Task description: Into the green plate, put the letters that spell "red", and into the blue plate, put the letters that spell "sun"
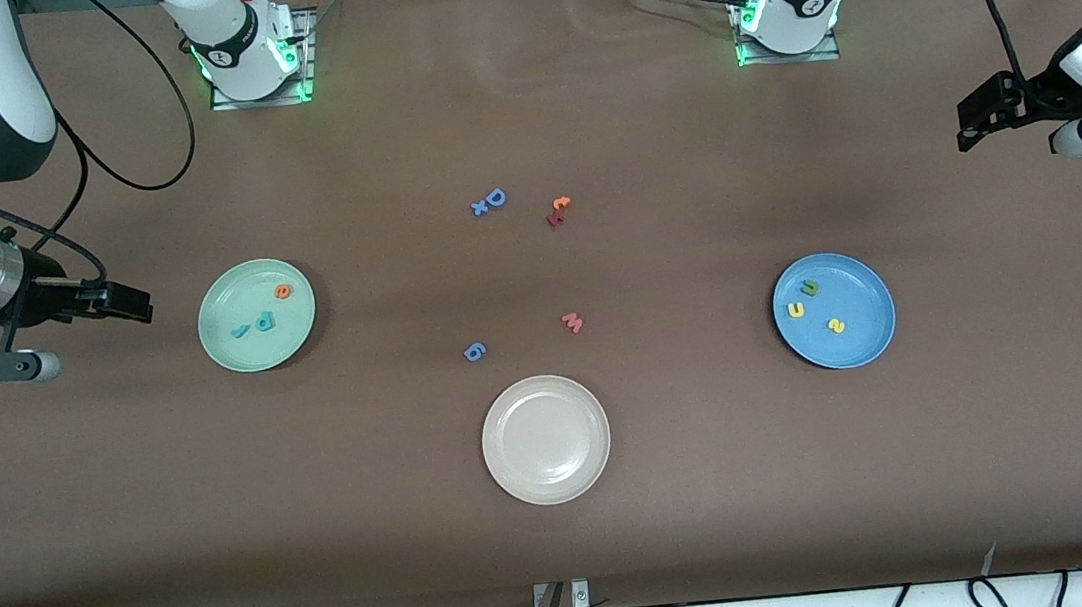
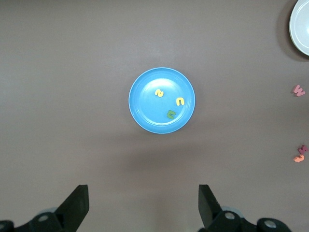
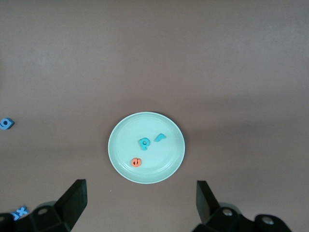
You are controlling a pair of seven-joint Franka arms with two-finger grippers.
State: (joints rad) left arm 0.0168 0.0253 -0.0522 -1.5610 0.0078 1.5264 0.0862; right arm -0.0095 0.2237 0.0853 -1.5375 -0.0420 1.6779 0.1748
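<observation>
The green plate [image 1: 301,321] [image 3: 170,159] holds the letters of "red": a teal r [image 1: 240,331] [image 3: 160,137], an orange e [image 1: 281,292] [image 3: 136,162] and a teal d [image 1: 265,320] [image 3: 144,143]. In the blue plate [image 1: 868,334] [image 2: 145,111] lie the letters of "sun": a yellow s [image 1: 836,325] [image 2: 159,93], a yellow u [image 1: 795,310] [image 2: 179,101] and an olive n [image 1: 810,286] [image 2: 170,114]. My right gripper [image 1: 134,306] [image 3: 140,186] hangs open and empty over bare table beside the green plate. Over the table's left-arm end, my left gripper [image 1: 970,123] [image 2: 143,191] is open, holding nothing.
A cream-white plate [image 1: 545,439] sits mid-table nearest the front camera. Loose on the table between the plates are a blue D [image 1: 494,198] with a small x [image 1: 480,208], a red and orange pair [image 1: 558,209], a pink w [image 1: 572,321] and a blue 6 [image 1: 474,352].
</observation>
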